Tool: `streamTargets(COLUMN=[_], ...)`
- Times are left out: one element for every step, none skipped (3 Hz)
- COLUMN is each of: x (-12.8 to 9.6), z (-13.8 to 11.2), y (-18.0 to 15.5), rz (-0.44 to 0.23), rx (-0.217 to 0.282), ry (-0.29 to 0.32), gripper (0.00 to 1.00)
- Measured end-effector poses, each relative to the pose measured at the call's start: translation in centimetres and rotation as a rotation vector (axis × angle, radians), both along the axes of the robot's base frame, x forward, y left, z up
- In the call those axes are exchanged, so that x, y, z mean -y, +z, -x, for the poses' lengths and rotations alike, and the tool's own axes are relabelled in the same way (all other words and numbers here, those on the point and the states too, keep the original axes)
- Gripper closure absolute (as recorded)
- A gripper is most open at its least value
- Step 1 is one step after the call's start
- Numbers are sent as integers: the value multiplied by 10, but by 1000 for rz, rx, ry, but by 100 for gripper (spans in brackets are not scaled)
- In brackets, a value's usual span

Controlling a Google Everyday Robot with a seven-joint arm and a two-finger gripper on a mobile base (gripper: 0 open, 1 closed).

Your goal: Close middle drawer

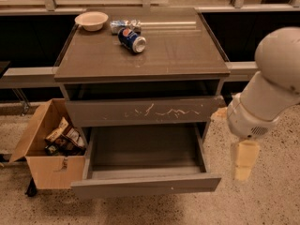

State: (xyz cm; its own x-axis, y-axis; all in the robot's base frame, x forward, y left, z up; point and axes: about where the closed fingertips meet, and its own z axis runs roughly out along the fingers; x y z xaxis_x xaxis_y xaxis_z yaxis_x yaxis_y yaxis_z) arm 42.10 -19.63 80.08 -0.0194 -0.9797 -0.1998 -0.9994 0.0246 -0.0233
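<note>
Your pale claw (245,161) (open or closed, I cannot tell) hangs right of the pulled-out grey-brown middle drawer (145,185); pushing 1 corner could jam it.

Bowl (91,20), can (132,40) and perhaps wrappers (123,25) sit on the cabinet top (183,50), cardboard box (47,171) beside.

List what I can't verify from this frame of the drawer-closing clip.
Middle drawer: camera view, the rear of its inside is covered by the scratched drawer above.
Gripper, right of the drawer: its top is hidden behind the arm, which the right edge cuts off.
Cardboard box: its near wall hides most contents.
</note>
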Motion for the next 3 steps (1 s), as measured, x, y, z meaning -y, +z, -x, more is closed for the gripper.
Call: streamTargets(x=[-18, -32, -32], z=[22, 44, 44], y=[-91, -168, -168], rz=[-24, -27, -27], rx=[-135, -255, -255], ry=[26, -24, -24], gripper=[0, 0, 0])
